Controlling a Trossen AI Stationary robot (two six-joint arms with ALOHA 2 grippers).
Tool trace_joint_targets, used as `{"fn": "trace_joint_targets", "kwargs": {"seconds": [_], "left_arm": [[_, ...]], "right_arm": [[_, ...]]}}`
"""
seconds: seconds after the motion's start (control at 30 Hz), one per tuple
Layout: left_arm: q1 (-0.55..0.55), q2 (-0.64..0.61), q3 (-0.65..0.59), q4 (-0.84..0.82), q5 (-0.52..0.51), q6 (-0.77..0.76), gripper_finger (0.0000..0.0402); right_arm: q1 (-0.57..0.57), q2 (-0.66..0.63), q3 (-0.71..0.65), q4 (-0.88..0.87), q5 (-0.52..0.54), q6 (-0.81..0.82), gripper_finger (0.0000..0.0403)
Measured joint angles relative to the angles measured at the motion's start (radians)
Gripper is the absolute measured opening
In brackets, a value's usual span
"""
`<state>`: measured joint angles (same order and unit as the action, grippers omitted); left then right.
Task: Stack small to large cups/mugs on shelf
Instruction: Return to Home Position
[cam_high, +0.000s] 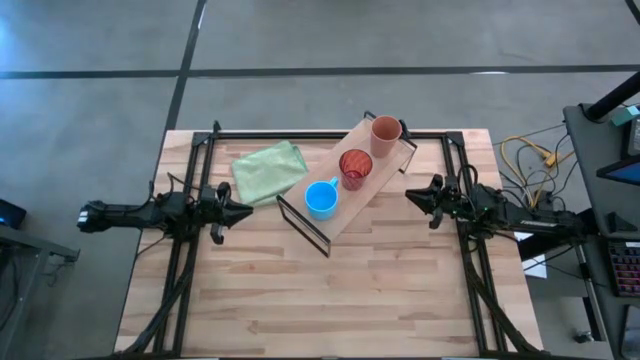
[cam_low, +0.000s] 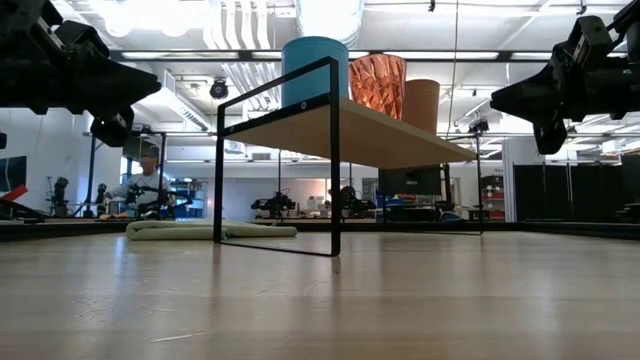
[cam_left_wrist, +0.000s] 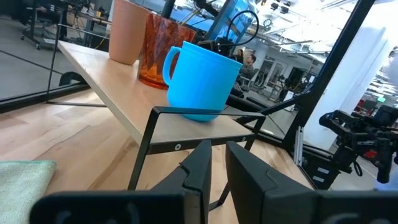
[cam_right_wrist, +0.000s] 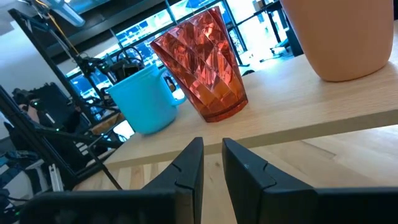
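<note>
All three cups stand in a row along the shelf (cam_high: 345, 190); blue mug (cam_high: 321, 198) nearest left gripper (cam_high: 243, 211), orange-brown cup (cam_high: 385, 136) nearest right gripper (cam_high: 412, 193); both grippers narrow, empty.

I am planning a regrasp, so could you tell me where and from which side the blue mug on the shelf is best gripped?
Probably across the rim, from above. The blue mug stands upright and open-topped at the shelf end nearer the left gripper. Its handle points towards the red tumbler close beside it, so a side approach there looks cramped.
</note>
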<state>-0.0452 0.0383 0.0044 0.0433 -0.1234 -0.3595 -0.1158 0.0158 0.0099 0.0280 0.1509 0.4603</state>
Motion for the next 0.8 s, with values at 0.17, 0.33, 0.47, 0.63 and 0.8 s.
{"fn": "trace_joint_targets", "kwargs": {"seconds": [0.17,0.33,0.47,0.63,0.8], "left_arm": [[0.000,0.001,0.000,0.000,0.000,0.000,0.0034],[0.000,0.000,0.000,0.000,0.000,0.000,0.0034],[0.000,0.001,0.000,0.000,0.000,0.000,0.0034],[0.000,0.000,0.000,0.000,0.000,0.000,0.0034],[0.000,0.000,0.000,0.001,0.000,0.000,0.0034]], "right_arm": [[0.000,0.000,0.000,0.000,0.000,0.000,0.0054],[0.000,0.000,0.000,0.000,0.000,0.000,0.0054],[0.000,0.000,0.000,0.000,0.000,0.000,0.0054],[0.000,0.000,0.000,0.000,0.000,0.000,0.0054],[0.000,0.000,0.000,0.000,0.000,0.000,0.0054]]}}
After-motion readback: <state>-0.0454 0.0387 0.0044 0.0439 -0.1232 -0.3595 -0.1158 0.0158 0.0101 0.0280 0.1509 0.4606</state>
